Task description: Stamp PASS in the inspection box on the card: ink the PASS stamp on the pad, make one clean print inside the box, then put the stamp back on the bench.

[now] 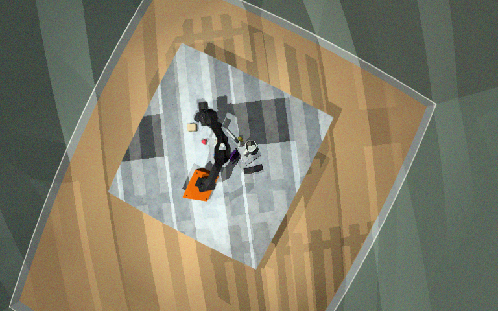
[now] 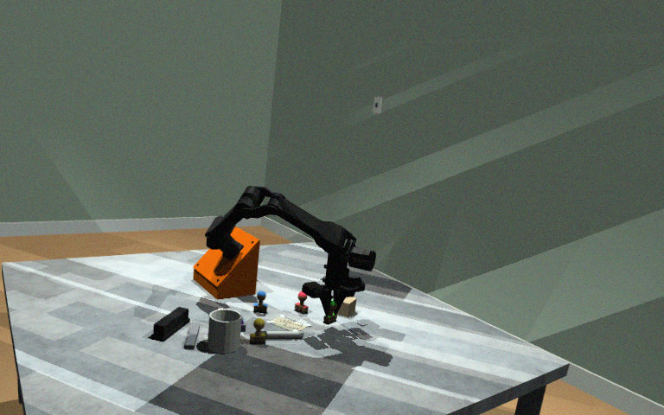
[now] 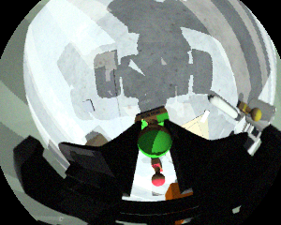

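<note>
Fingers of the gripper (image 2: 331,307) (image 3: 153,136) stand part-open, clamped on the green stamp (image 2: 329,316) (image 3: 155,141) beyond the card (image 2: 289,322) (image 3: 198,126), so gripping seems done, while inking, printing and returning it apparently remain.

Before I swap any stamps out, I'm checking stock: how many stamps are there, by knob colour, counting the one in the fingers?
Green, in the fingers: 1
Red: 1
Blue: 1
Yellow: 1
Total: 4
</note>
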